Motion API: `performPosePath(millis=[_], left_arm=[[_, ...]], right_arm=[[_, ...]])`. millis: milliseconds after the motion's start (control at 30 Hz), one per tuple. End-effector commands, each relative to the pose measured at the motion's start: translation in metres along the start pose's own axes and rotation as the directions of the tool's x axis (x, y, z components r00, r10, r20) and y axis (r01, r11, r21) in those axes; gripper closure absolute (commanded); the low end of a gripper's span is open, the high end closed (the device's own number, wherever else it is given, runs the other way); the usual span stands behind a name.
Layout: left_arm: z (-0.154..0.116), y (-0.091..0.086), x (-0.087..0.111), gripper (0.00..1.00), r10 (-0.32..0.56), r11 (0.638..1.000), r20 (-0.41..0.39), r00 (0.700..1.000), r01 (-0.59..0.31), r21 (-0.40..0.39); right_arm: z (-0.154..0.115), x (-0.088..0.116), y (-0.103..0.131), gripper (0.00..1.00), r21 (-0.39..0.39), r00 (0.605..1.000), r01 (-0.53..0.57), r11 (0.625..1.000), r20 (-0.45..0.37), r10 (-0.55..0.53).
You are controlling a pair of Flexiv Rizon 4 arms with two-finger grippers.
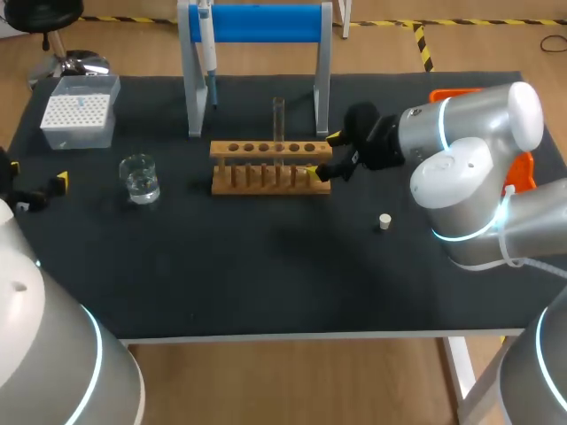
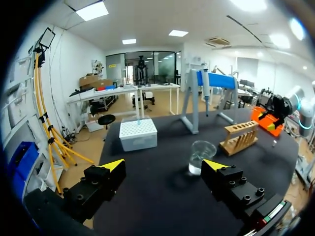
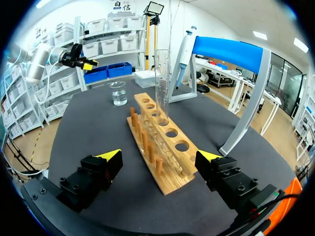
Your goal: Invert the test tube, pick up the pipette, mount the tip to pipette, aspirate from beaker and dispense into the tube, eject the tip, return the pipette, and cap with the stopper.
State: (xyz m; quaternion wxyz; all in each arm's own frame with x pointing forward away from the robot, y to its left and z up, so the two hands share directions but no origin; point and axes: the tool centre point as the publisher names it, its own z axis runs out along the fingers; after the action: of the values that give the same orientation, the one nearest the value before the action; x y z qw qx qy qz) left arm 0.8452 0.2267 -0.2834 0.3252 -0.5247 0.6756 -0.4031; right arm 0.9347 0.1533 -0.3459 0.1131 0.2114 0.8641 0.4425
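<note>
A clear test tube (image 1: pixel 278 124) (image 3: pixel 162 86) stands upright in the wooden rack (image 1: pixel 270 168) (image 3: pixel 160 142). My right gripper (image 1: pixel 323 155) (image 3: pixel 160 157) is open at the rack's right end, with the end of the rack between its spread fingers and touching neither. The pipette (image 1: pixel 205 35) (image 3: pixel 183 54) hangs on the blue stand (image 1: pixel 257 22) behind the rack. A glass beaker (image 1: pixel 140 177) (image 2: pixel 202 156) of water stands left of the rack. My left gripper (image 1: pixel 35 177) (image 2: pixel 167 164) is open and empty near the left edge, short of the beaker. A small white stopper (image 1: pixel 384 221) lies right of the rack.
The white tip box (image 1: pixel 80 111) (image 2: pixel 138 133) sits at the back left. An orange object (image 1: pixel 527 168) lies behind my right arm at the table's right edge. The stand's grey legs (image 1: pixel 193 88) rise just behind the rack.
</note>
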Motion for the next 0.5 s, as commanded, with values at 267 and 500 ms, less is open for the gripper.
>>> performPosePath(millis=[267,500], left_arm=[[0.017,-0.015,0.004,0.00,0.027,0.999,-0.011,1.000,-0.027,-0.039],[0.038,-0.027,0.002,0.00,0.034,0.998,-0.028,0.999,-0.036,-0.059]], right_arm=[[-0.001,-0.001,0.001,0.00,0.004,1.000,0.000,1.000,-0.002,0.000],[-0.001,-0.001,0.001,0.00,0.004,1.000,0.000,1.000,-0.002,0.000]])
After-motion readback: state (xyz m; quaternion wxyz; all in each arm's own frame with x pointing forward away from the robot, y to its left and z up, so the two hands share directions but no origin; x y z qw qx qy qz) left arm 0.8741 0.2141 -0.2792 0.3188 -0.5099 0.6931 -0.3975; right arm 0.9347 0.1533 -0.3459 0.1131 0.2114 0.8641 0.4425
